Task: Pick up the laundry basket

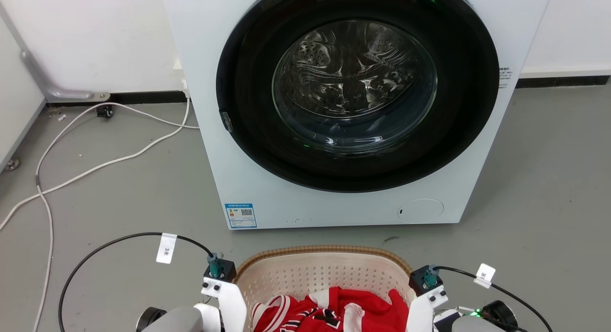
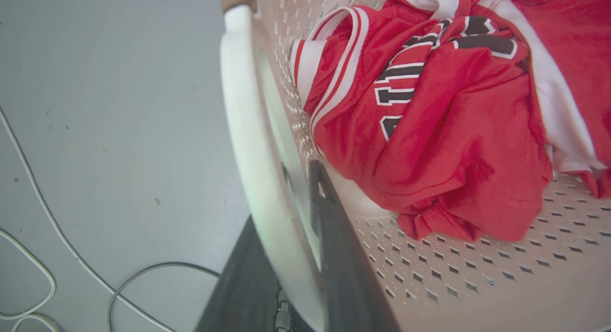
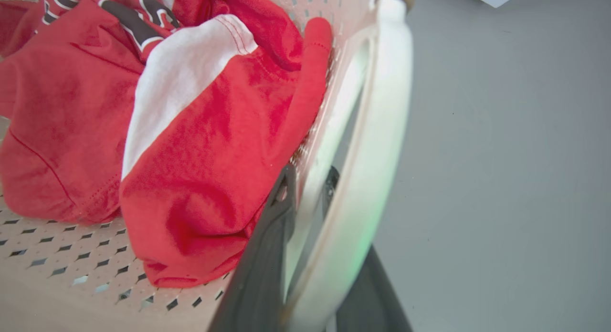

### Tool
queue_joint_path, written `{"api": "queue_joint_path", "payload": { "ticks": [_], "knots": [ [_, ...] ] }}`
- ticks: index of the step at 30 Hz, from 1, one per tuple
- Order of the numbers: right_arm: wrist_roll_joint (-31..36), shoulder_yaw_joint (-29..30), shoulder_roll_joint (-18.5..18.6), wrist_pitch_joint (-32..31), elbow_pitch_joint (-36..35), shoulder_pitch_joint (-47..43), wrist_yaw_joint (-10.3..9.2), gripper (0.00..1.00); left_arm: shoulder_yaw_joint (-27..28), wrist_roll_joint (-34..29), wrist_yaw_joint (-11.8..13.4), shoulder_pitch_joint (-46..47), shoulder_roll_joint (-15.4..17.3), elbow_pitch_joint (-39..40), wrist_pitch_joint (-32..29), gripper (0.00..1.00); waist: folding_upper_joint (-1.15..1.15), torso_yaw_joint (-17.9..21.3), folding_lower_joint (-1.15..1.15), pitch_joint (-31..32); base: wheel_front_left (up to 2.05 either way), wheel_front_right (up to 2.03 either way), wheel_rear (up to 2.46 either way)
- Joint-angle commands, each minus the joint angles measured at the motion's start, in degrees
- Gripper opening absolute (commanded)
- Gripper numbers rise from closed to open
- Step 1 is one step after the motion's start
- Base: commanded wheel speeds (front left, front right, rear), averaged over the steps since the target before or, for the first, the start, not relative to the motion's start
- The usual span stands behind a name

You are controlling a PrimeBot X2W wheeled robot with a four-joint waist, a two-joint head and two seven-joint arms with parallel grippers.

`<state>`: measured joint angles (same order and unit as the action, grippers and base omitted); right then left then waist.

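Floor [image 1: 119, 193]: grey and bare-looking, running from the white wall to the bottom edge of the head view.
Washing machine [image 1: 355, 98]: a white front-loader standing on the floor against the wall, its round dark-rimmed glass door facing the camera and the steel drum showing through it.
Laundry basket [image 1: 305, 274]: cream with perforated walls and a brown woven-look rim, it sits squarely in front of the washing machine, near its base and between the robot's two arms. Whether it rests on the floor or hangs just clear cannot be told.
Jersey [image 1: 334, 313]: red with white trim and dark lettering, it lies crumpled in the laundry basket, heaped over the perforated bottom [image 2: 477, 274].
Left arm [image 1: 224, 294]: pale, reaching down at the basket's left side.
Right arm [image 1: 425, 303]: pale, reaching down at the basket's right side.
Left handle [image 2: 248, 155]: a white loop on the basket's left wall.
Right handle [image 3: 377, 155]: a white loop on the right wall.
Left claw [image 2: 286, 203]: closed on the left handle, one dark finger inside the wall beside the jersey and the other outside.
Right claw [image 3: 309, 174]: narrow, pinching the right handle's inner strip between its dark fingers.
White cables [image 1: 95, 167]: trailing across the floor left of the machine.
Blue sticker [image 1: 240, 215]: at the machine's lower left corner.
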<state>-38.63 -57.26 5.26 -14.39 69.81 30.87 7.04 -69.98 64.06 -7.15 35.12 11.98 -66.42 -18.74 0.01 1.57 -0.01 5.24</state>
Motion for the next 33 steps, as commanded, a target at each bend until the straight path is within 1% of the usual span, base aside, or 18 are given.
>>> {"api": "queue_joint_path", "payload": {
  "ticks": [1,18,33],
  "knots": [
    [-0.1,-1.4,-0.5,0.0,-0.1,0.2,0.82,0.00,-0.2,0.0,-0.5,0.8,-0.3,0.3,1.0,0.00,-0.01,0.0,0.01,0.0,0.00,0.00,0.00],
    [-4.8,-6.3,-0.5,1.2,1.0,1.0,0.82,0.00,-1.5,1.3,-0.4,1.2,-0.2,0.0,1.8,0.00,-0.01,0.0,0.01,0.0,0.00,0.00,0.00],
    [-7.9,-9.5,-0.2,1.7,1.4,1.2,0.82,0.00,-2.3,2.0,-0.4,1.0,-0.3,-0.1,1.9,0.00,-0.01,0.0,0.01,-0.1,0.00,0.00,0.00]
  ]
}}
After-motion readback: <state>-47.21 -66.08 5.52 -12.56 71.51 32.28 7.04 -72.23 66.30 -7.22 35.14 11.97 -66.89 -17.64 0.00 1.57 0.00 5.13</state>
